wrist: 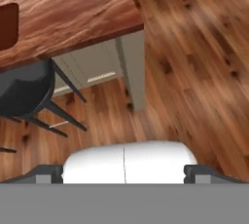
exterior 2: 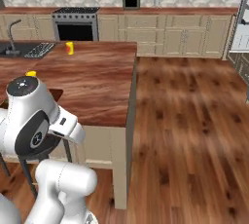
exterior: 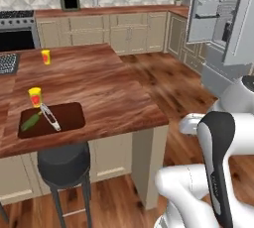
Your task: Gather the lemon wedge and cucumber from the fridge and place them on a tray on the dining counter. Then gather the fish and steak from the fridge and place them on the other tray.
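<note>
The dark brown tray [exterior: 69, 118] lies at the near left of the dining counter [exterior: 99, 83]. On it rest the stubby green cucumber [exterior: 31, 121] and a slim silvery-white utensil that looks like tongs. A corner of the tray [wrist: 7, 26] also shows in the hand view. The fridge [exterior: 213, 9] stands at the far right with a door swung open. My gripper [wrist: 121, 172] hangs open with nothing between its fingertips [wrist: 44, 172], looking down past the counter's corner [wrist: 131, 23] at the floor. The lemon wedge, the fish, the steak and the other tray are out of view.
A small yellow-and-orange thing [exterior: 34, 96] stands by the tray's far left corner and a similar one [exterior: 45, 56] farther back. A dark stool [exterior: 63, 162] sits under the counter's near edge. Wood floor [exterior 2: 189, 121] opens toward the fridge. A stove [exterior 2: 75, 23] and cabinets line the back wall.
</note>
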Tool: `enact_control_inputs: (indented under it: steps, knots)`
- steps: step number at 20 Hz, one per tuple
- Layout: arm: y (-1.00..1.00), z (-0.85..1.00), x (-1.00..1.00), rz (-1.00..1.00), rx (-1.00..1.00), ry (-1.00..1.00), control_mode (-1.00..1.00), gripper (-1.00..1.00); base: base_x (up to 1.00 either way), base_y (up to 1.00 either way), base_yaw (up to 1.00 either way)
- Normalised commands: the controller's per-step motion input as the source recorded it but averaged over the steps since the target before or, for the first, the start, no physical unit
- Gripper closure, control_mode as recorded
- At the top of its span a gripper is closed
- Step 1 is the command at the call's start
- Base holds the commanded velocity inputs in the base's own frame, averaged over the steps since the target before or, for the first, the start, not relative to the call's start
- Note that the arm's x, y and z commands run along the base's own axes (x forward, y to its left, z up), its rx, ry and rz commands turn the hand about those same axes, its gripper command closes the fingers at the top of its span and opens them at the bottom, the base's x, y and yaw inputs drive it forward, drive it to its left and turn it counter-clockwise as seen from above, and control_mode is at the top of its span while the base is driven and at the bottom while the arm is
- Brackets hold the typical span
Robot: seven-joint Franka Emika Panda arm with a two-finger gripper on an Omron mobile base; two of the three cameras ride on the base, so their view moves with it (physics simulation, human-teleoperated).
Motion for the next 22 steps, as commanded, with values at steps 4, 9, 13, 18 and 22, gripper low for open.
enact_control_inputs:
  steps: [4,9,13,18,22]
  knots:
    - [0.0,0.0,0.0,0.0,0.0,0.0,1.0,-1.0,0.06,-1.0,-0.17]
    - [0.0,0.0,0.0,0.0,0.0,0.0,1.0,-1.0,0.41,-1.0,-0.08]
    - [0.0,0.0,0.0,0.0,0.0,0.0,1.0,-1.0,0.8,-0.9,0.01]
    - [0.0,0.0,0.0,0.0,0.0,0.0,1.0,-1.0,0.99,-0.72,0.09]
    - [0.0,0.0,0.0,0.0,0.0,0.0,1.0,-1.0,1.0,-0.58,0.14]
